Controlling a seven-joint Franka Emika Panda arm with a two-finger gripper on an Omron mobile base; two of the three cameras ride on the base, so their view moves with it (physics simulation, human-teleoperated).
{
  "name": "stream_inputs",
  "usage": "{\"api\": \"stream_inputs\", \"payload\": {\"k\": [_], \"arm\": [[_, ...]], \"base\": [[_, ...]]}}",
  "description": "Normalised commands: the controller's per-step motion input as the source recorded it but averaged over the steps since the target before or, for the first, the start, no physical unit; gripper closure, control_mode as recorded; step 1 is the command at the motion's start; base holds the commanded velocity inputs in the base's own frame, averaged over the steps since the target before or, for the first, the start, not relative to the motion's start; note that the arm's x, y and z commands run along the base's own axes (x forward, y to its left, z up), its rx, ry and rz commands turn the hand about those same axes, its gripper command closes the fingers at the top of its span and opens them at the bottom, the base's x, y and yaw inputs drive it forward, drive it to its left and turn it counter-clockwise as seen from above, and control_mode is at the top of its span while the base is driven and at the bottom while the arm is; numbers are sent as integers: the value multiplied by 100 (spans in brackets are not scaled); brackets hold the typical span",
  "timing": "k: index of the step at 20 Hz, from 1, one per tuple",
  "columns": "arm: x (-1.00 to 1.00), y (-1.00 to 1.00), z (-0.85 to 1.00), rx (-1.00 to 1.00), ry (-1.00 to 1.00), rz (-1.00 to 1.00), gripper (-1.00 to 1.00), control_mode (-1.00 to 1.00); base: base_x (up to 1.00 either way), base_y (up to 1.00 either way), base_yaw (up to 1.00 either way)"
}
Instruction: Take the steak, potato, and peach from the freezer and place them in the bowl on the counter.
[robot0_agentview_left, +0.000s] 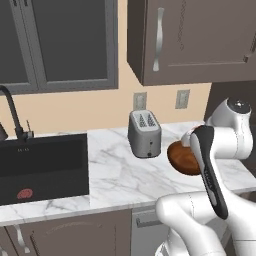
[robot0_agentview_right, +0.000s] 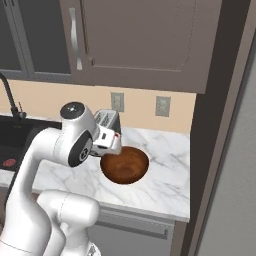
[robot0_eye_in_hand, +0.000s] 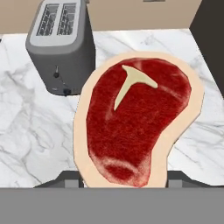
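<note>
The steak (robot0_eye_in_hand: 135, 122), a red slab with a pale fat rim and a white T-shaped bone mark, hangs above the counter (robot0_eye_in_hand: 35, 127) with my gripper (robot0_eye_in_hand: 124, 180) shut on its lower edge. Its dark fingertips (robot0_eye_in_hand: 70, 178) flank the meat. The steak hides what lies right beneath it in the hand view. From the base views, my hand (robot0_agentview_right: 107, 137) hovers above the dark reddish-brown bowl (robot0_agentview_right: 126, 166), which the arm partly covers (robot0_agentview_left: 181, 157). The bowl looks empty. The grey freezer (robot0_agentview_right: 235, 175) stands at the right edge. Potato and peach are out of view.
A grey toaster (robot0_agentview_left: 144, 134) stands on the counter just left of the bowl, close to the steak (robot0_eye_in_hand: 61, 48). The black sink (robot0_agentview_left: 42, 167) with its faucet lies further left. Dark wall cabinets (robot0_agentview_right: 140, 40) hang overhead.
</note>
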Motion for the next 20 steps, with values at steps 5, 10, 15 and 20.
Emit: {"api": "stream_inputs", "payload": {"k": [5,10,15,20], "arm": [[31,-18,-61,0,0,0,100,-100],[23,-7,-61,0,0,0,100,-100],[27,-7,-43,0,0,0,100,-100],[7,-13,-30,0,0,0,100,-100]], "base": [[0,0,0],[0,0,0],[0,0,0],[0,0,0]]}}
